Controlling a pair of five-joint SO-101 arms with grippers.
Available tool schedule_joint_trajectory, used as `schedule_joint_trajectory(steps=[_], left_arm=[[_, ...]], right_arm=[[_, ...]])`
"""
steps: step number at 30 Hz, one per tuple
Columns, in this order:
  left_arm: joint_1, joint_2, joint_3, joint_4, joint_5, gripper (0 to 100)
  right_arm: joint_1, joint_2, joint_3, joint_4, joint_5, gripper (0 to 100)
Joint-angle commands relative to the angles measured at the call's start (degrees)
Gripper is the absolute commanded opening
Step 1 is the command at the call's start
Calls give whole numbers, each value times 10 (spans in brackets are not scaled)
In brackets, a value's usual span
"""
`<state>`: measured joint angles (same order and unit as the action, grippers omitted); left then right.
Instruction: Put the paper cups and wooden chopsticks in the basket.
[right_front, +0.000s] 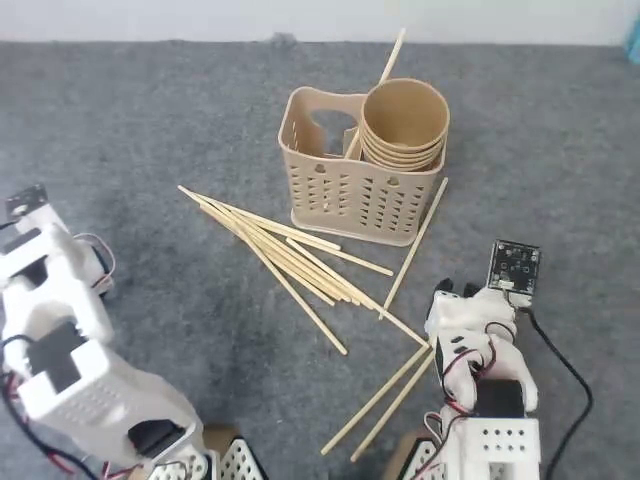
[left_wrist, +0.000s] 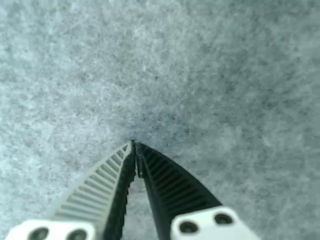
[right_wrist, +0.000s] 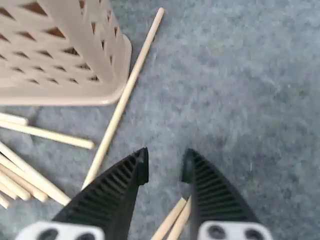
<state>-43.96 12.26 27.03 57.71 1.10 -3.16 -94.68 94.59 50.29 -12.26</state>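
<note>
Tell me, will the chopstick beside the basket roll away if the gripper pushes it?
Probably not far. The chopstick looks round and thin, so it could roll, but the fuzzy grey mat should slow it. It looks stiff and light, so it would likely slide or swivel rather than bend.

Overhead high view, close downward wrist views, basket (right_front: 350, 195) shared with right.

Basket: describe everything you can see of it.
The basket is beige, plastic-looking, rounded-rectangular, with slotted walls and an inner handle with a cutout. It stands upright on the grey mat. A stack of paper cups fills its right end; one chopstick leans out beside them. Another chopstick lies along its right front corner, touching or nearly so.
</note>
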Motion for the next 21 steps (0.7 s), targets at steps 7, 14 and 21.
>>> schedule_joint_trajectory(steps=[7,14,21], left_arm=[[174,-20,-198,183,167,175],[274,-19,-280,199,272,195],[289,68,-291,144,338,195]], right_arm=[[5,-5,1,-19,35,28],[6,-5,23,-55,36,29],[2,-5,23,-55,36,29]])
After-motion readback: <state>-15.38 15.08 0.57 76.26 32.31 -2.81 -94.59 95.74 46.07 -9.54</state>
